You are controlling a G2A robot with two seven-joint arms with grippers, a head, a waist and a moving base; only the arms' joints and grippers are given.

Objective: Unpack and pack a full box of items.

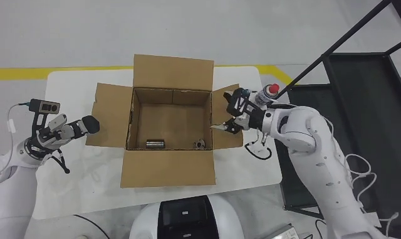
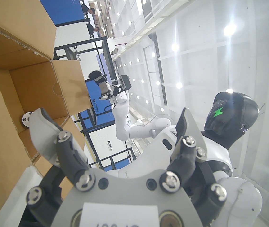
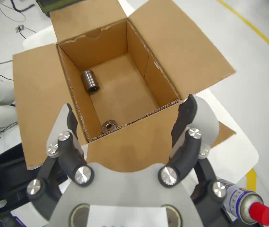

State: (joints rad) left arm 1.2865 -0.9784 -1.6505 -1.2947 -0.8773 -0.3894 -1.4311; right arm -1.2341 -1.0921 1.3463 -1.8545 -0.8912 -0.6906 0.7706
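An open cardboard box (image 1: 168, 167) stands in the middle of the white table (image 1: 75, 189), all flaps folded outward. On its floor lie a metal cylinder (image 1: 155, 143) (image 3: 90, 81) and a small round flange (image 1: 199, 142) (image 3: 109, 125). My right gripper (image 1: 225, 127) (image 3: 128, 119) hovers over the box's right flap and wall, open, with nothing between its fingers. My left gripper (image 1: 88, 125) (image 2: 112, 124) is to the left of the box beside the left flap, tilted sideways, open and holding nothing.
A spray can with a red cap (image 1: 269, 91) (image 3: 245, 202) stands on the table right of the box, close behind the right wrist. A black cable loop (image 1: 260, 152) lies near the right arm. A dark metal rack (image 1: 357, 113) stands beyond the table's right edge.
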